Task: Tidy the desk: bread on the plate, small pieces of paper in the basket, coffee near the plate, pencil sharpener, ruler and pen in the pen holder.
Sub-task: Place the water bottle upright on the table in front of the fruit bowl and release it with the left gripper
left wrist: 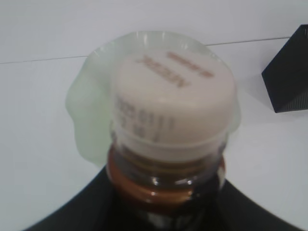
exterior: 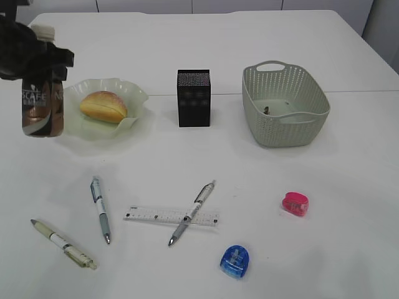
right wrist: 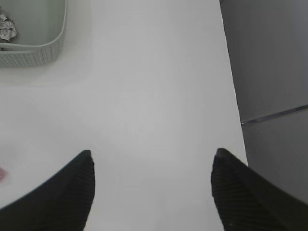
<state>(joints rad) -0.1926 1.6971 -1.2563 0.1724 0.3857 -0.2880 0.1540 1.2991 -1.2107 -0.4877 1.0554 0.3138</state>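
Near the worktop's left edge my left tool [exterior: 28, 59] holds the coffee [exterior: 41, 93]; bread [exterior: 103, 106] plated, stationery unsorted; right tool [right wrist: 153, 180] wide.

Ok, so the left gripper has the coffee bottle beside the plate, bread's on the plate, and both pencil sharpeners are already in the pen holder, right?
Not quite: the sharpeners are not in the pen holder. The exterior view shows the pink sharpener and the blue sharpener lying on the table. The rest holds: the left gripper has the coffee bottle beside the plate, with the bread on it.
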